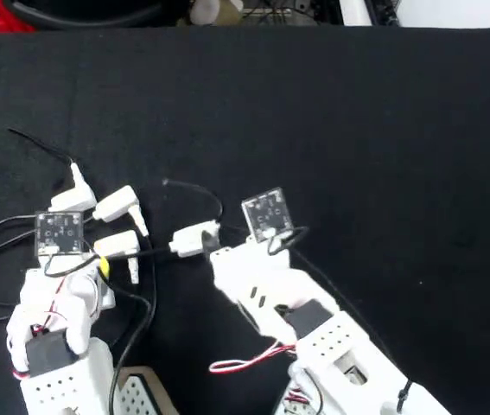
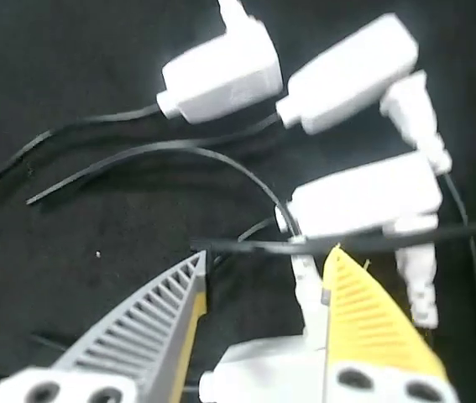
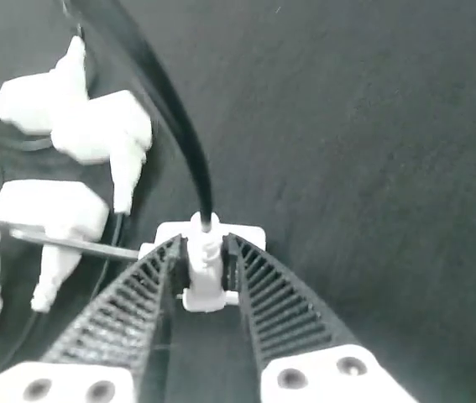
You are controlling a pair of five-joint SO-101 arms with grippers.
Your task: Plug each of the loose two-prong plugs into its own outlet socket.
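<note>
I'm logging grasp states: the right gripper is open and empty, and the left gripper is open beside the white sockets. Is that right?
Not quite. The right gripper is not open and empty: it is shut on a plug, as the right wrist view shows. The rest holds: the left gripper is open beside the white sockets.

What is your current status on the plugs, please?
Right gripper shut on white plug. Left gripper open at the white sockets. Black cable lies across the nearest socket.
</note>
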